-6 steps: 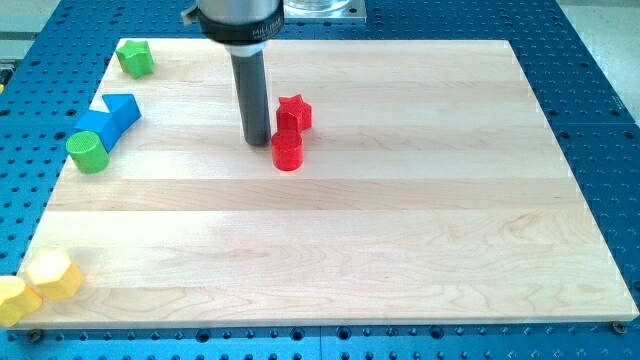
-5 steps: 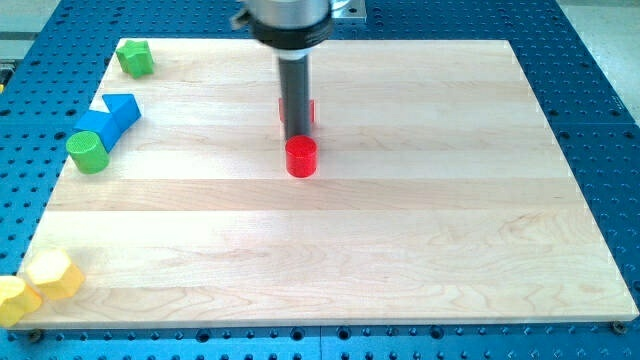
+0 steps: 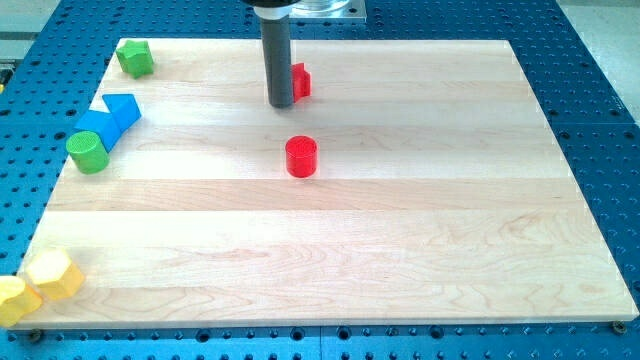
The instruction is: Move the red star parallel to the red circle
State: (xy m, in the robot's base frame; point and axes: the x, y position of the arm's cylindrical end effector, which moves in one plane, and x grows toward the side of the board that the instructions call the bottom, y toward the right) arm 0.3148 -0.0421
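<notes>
Far up the desk point(image 3: 420, 230), my tip point(image 3: 280, 104) pressed against the red star's point(image 3: 299, 80) left side, gripping nothing, red circle point(image 3: 301, 157) nearer, apart.

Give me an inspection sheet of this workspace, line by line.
Surface: pale wooden board on a blue perforated base.
Job's things: red star near the view's top, partly hidden by the rod; red circle below it, apart.
Clutter: green block, two blue blocks, green cylinder, two yellow blocks at the view's left.
Tip: my tip is against the star's left side.
Cables: nothing seen.
Surroundings: metal mount at the view's top.
</notes>
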